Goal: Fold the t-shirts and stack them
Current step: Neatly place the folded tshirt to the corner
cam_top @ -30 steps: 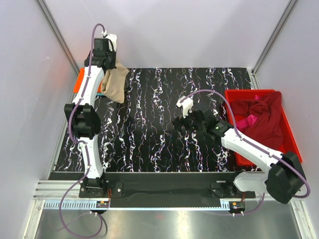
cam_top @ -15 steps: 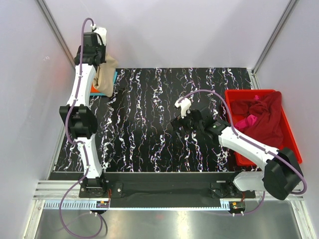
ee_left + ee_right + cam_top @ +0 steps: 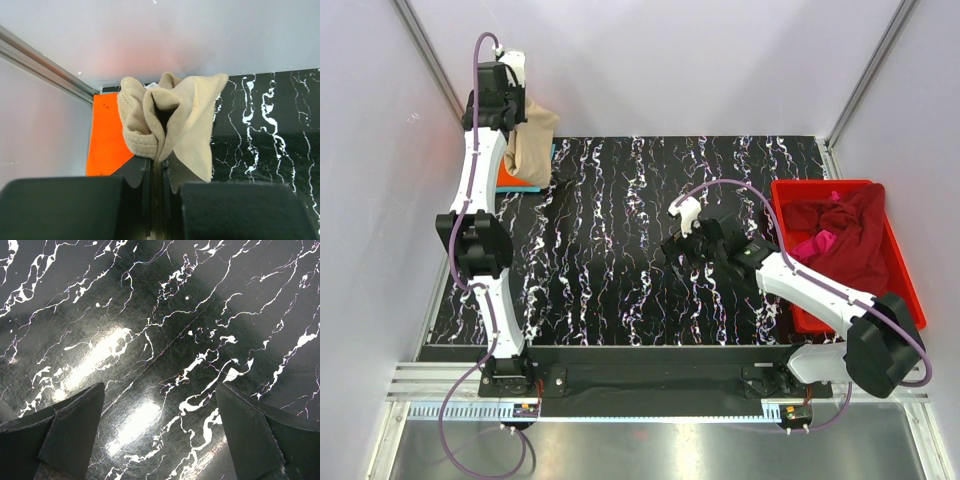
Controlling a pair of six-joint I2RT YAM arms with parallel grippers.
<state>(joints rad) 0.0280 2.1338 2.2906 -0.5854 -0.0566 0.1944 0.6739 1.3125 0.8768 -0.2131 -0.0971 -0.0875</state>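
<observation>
**A:** Left arm, entry?

**B:** The left gripper [image 3: 157, 167] is raised at the far-left corner of the table [image 3: 620, 250]. Its jaws are clenched on a bunched fold of the tan t-shirt [image 3: 190, 115]. The wrist view shows cloth pinched in the narrow slot between them, with a ribbed hem curling off to the left.

**A:** Where does the rest of that shirt sit?

**B:** It hangs from the grip as a crumpled bundle, off the table. Below and behind it lies the orange t-shirt [image 3: 510, 178], flat at the table's far-left edge. A thin strip of the light blue t-shirt [image 3: 551, 158] shows along the orange one's border. I cannot tell whether the tan cloth touches the orange one.

**A:** Right arm?

**B:** The right gripper [image 3: 678, 255] hovers low over bare black marbled surface, right of centre. Its jaws are spread wide and released, with nothing between them. The wrist view shows only table and glare there.

**A:** Remaining garments?

**B:** The red bin [image 3: 805, 320] sits at the right edge of the table. The maroon t-shirt [image 3: 855, 235] is heaped in it, draping toward the far-right rim. The pink t-shirt [image 3: 815, 243] is crumpled against the maroon one's left side. Both are well apart from the right gripper.
</observation>
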